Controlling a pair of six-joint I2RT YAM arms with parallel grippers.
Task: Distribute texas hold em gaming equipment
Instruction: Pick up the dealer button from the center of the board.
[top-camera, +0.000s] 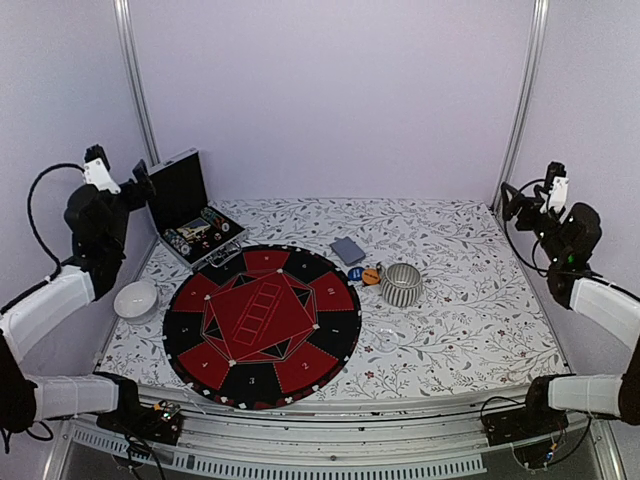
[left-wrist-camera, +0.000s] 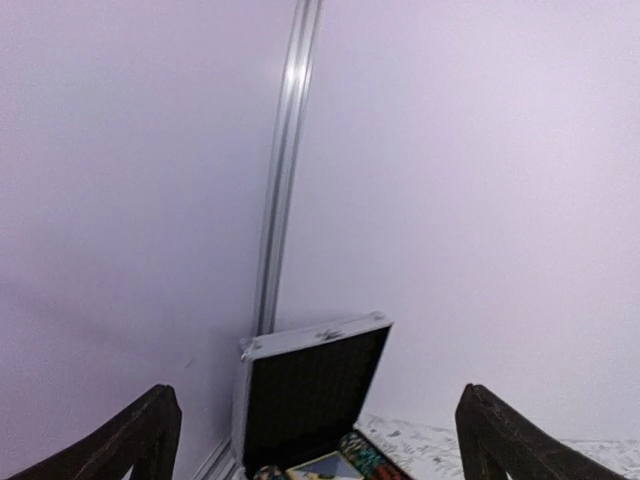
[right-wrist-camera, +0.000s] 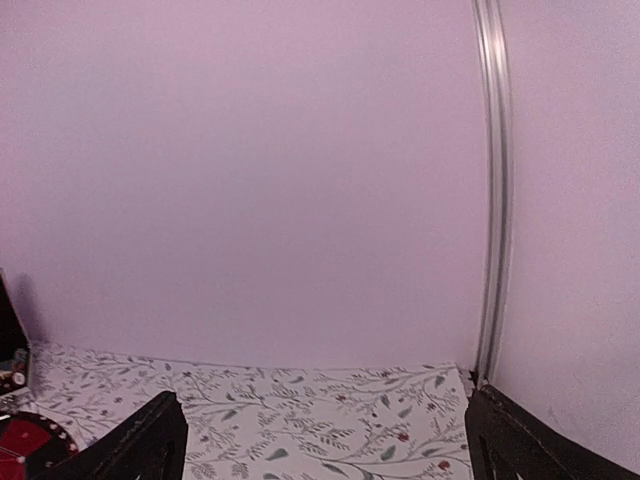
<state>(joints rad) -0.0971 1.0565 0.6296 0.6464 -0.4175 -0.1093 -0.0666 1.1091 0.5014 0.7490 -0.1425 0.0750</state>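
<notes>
Nearest, left gripper (left-wrist-camera: 318, 400) and right gripper (right-wrist-camera: 325, 400): I am holding both spread wide, empty, above floral cloth (top-camera: 470, 300); lilac walls (top-camera: 330, 100) are enclosing it.

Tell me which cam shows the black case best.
Top external: whole open case, lid up, contents visible. Left wrist: case cropped, mostly lid. Right wrist: at most a dark sliver at the left edge.
</notes>
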